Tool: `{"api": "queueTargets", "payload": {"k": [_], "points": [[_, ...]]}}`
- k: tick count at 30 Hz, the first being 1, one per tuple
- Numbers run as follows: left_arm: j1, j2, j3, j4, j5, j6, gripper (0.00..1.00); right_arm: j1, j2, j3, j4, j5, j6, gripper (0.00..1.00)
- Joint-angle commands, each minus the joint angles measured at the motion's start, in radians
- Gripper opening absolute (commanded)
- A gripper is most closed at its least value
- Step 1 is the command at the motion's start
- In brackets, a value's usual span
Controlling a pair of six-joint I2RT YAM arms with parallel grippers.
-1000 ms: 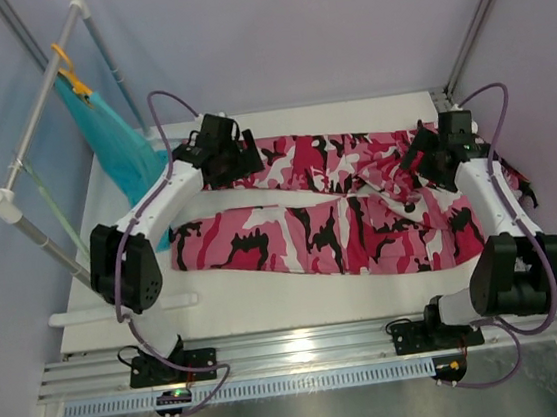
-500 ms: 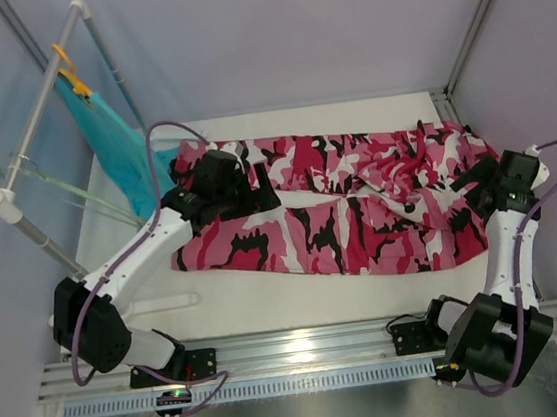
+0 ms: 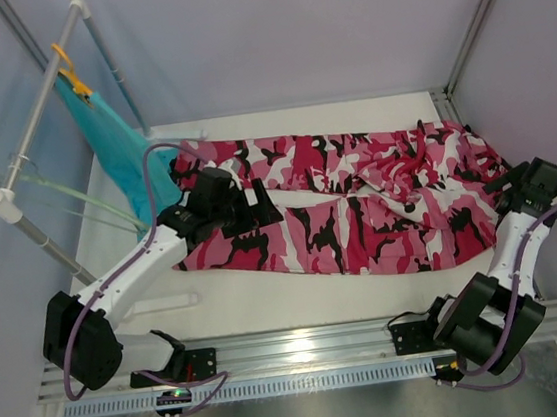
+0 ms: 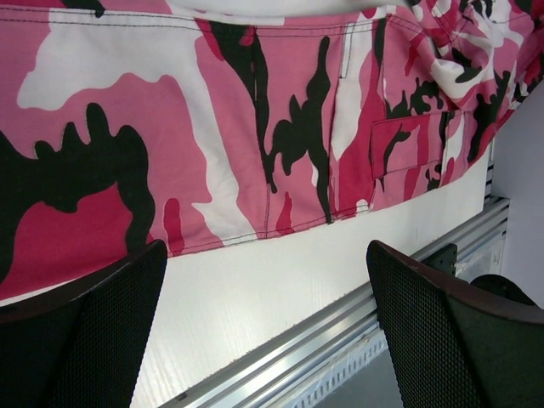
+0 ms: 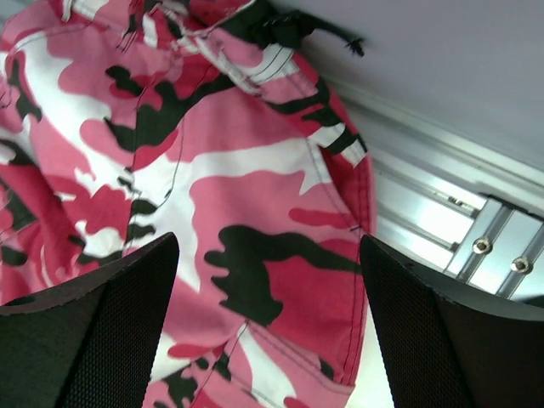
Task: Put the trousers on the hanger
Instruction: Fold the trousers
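Mostly the scene is a white table [image 3: 298,292] inside a booth of pale lilac walls [image 3: 289,36], with dark frame posts [image 3: 483,14] rising behind the trousers. The trousers [image 3: 358,199] lie spread flat across the table. Their waist is at the right end and their two legs run leftward, with a thin strip of bare white showing between the legs. On the near side of the trousers more bare white shows, and beyond it a ribbed aluminium rail [image 3: 305,351] carries both arm bases.

Left of the trousers' leg ends stands a white tube rack [image 3: 35,105]. A teal garment [image 3: 114,137] hangs from it on an orange hanger [image 3: 70,71]. The hanger [image 3: 86,200], of thin pale mint rods, also hangs there, apart from the trousers and nearer than the teal garment.

The left gripper [image 3: 248,207] is over the left end of the trousers' near leg. In its wrist view its fingers [image 4: 85,331] stand released and wide apart, the leg's hem and bare table showing between them and nothing held. The right gripper [image 3: 518,186] is at the trousers' waist end, by the right wall. Its fingers [image 5: 442,331] are likewise spread wide with camouflage cloth below them, grasping nothing. In that view more aluminium framing [image 5: 459,212] shows just past the trousers' edge.
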Motion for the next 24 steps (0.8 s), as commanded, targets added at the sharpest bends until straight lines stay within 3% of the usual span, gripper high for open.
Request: {"api": "queueTargets", "payload": {"k": [1, 8, 14, 22, 24], "points": [[0.003, -0.019, 0.008, 0.078, 0.047, -0.013, 1.00, -0.006, 0.041, -0.035, 0.148, 0.124, -0.018, 0.89], [0.001, -0.048, 0.007, 0.052, 0.001, 0.005, 1.00, -0.008, 0.183, -0.050, 0.353, 0.190, -0.035, 0.89], [0.001, -0.050, -0.025, 0.141, 0.068, -0.042, 1.00, -0.008, 0.272, -0.050, 0.427, 0.153, -0.070, 0.89], [0.001, -0.060, -0.032, 0.140, 0.099, -0.002, 1.00, -0.009, 0.382, 0.069, 0.507, 0.141, -0.187, 0.90], [0.001, -0.065, -0.033, 0.143, 0.085, 0.004, 1.00, -0.009, 0.407, 0.110, 0.521, 0.077, -0.211, 0.90]]}}
